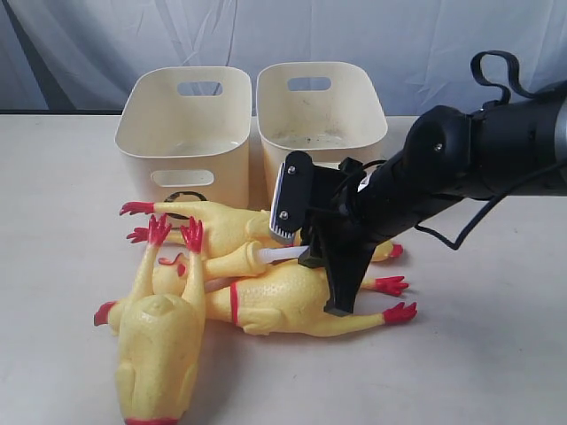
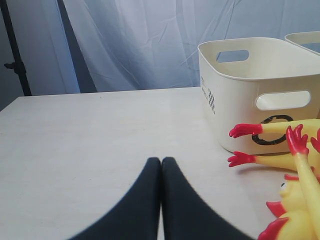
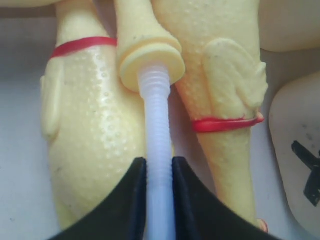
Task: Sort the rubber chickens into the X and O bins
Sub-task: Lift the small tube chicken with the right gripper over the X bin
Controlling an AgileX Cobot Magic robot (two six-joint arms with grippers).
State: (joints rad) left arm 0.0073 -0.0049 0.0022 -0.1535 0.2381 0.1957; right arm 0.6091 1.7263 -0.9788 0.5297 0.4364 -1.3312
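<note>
Rubber chickens: piled together on the table, directly beneath and ahead of the right fingers.
Right gripper: clenched on a white ribbed tube, which is seen sticking out of one chicken's yellow collar.
Left gripper: fingers pressed together, nothing grasped; red chicken feet are seen ahead.
O bin: beyond the left fingers, behind those feet.
X bin: beyond the right fingers, just beside the O bin.
</note>
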